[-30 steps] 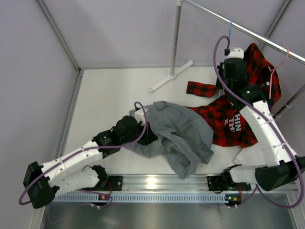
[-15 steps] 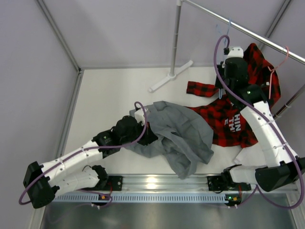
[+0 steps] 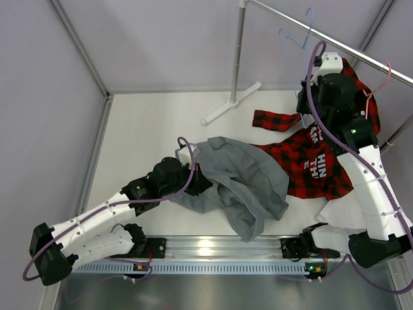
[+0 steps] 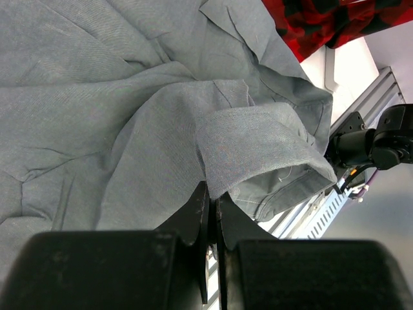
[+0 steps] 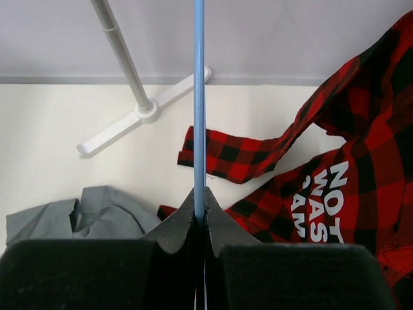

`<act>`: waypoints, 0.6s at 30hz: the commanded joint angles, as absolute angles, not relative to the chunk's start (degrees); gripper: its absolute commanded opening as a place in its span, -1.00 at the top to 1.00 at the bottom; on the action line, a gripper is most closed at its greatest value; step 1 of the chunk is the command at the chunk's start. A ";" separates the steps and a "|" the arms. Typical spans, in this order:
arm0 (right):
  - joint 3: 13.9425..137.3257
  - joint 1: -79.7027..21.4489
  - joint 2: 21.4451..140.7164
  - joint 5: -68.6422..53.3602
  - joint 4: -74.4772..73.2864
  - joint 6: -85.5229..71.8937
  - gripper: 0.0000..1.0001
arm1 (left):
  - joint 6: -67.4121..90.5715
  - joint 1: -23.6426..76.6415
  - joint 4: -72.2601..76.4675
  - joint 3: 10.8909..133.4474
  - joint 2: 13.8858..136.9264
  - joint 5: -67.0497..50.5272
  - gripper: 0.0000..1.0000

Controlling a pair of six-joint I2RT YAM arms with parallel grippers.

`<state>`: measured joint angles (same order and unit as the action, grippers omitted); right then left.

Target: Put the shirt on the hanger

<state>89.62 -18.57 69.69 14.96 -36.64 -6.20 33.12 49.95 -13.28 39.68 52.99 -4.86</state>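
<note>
The grey shirt [image 3: 242,184] lies crumpled on the table's middle. My left gripper [image 3: 195,179] is at its left edge and is shut on a fold of the grey fabric [image 4: 258,139]; the jaws [image 4: 211,197] pinch the cloth. My right gripper [image 3: 305,90] is raised at the far right, shut on the thin light-blue hanger [image 3: 293,40], which shows faintly in front of the rack rail. In the right wrist view the hanger's blue wire [image 5: 199,97] runs straight up from between the closed jaws [image 5: 200,210]. The shirt also shows there at lower left [image 5: 77,216].
A red-and-black plaid shirt [image 3: 319,165] with white lettering lies right of the grey shirt, partly under my right arm. A clothes rack pole [image 3: 239,51] with a white foot [image 3: 229,103] stands at the back. A pink hanger [image 3: 381,81] hangs on the rail. A metal rail [image 3: 213,248] runs along the near edge.
My right arm has risen and turned with the blue hanger, which now shows higher beside the rack rail. The left arm and grey shirt have barely shifted.
</note>
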 commanded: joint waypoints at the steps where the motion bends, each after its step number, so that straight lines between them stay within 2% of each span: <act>1: 93.51 -16.96 67.94 13.01 -33.22 -5.62 1.00 | 33.57 49.83 -10.46 40.17 52.65 -4.74 1.00; 5: 94.92 -16.09 68.12 10.82 -33.40 -5.54 1.00 | 33.58 49.83 -10.37 39.38 52.29 -3.78 1.00; 10: 95.63 -16.00 66.98 1.60 -38.57 -6.15 1.00 | 34.80 49.83 -12.46 42.43 53.08 1.90 1.00; 13: 89.68 -16.00 62.50 -7.10 -41.22 -7.56 1.00 | 35.33 49.66 -15.99 46.65 55.45 7.90 1.00; 18: 79.29 -16.00 52.66 -23.94 -44.82 -8.44 1.00 | 33.84 46.77 -17.75 54.74 65.46 7.30 1.00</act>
